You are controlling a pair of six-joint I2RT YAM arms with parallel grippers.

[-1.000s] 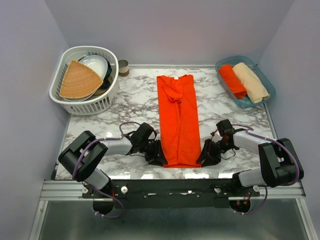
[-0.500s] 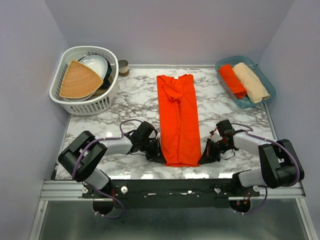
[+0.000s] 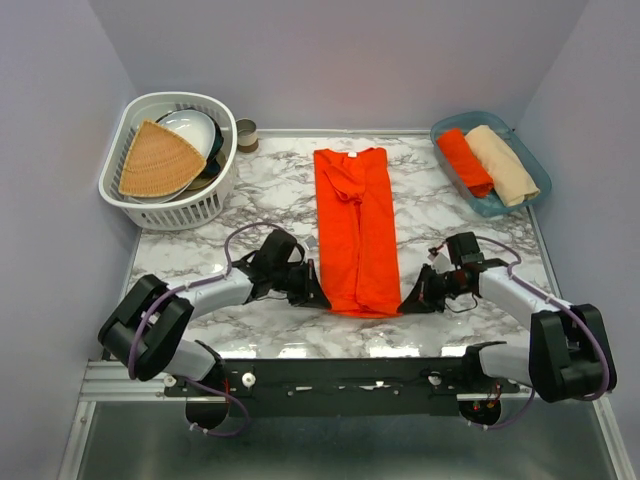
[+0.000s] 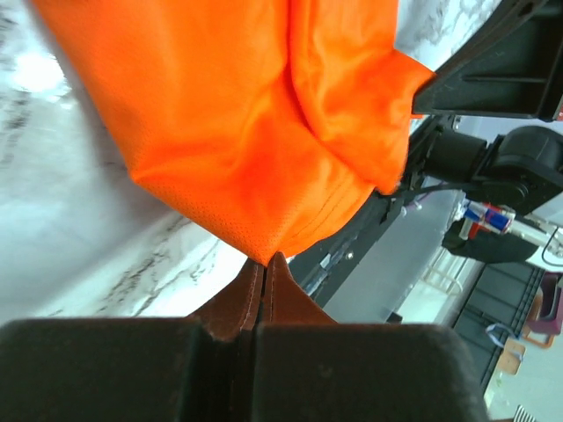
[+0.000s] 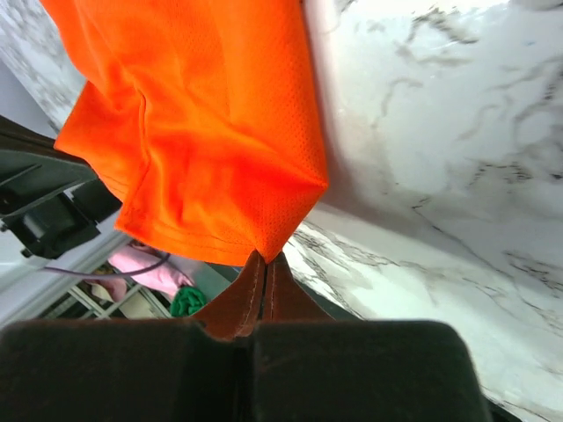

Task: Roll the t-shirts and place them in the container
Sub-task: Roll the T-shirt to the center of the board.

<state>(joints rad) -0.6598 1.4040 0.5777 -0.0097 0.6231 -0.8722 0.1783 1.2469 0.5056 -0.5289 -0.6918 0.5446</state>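
A bright orange-red t-shirt (image 3: 357, 230) lies folded into a long strip down the middle of the marble table, white neck label at the far end. Its near hem is lifted off the table. My left gripper (image 3: 318, 299) is shut on the hem's left corner (image 4: 264, 253). The right gripper (image 3: 408, 303) is shut on the right corner (image 5: 268, 248). In both wrist views the brown fingertips (image 4: 281, 290) pinch a point of the cloth. A second orange t-shirt (image 3: 465, 161) lies rolled in the blue tray.
A white basket (image 3: 140, 196) at the far left holds a tan woven mat (image 3: 156, 160) and bowls. A small can (image 3: 246, 133) stands beside it. The blue tray (image 3: 530, 165) at the far right also holds a rolled beige cloth (image 3: 501, 164).
Both grippers closed on the hem's corners, then lifted and carried them away from the near edge, so the strip's near end has pulled back toward the far side.
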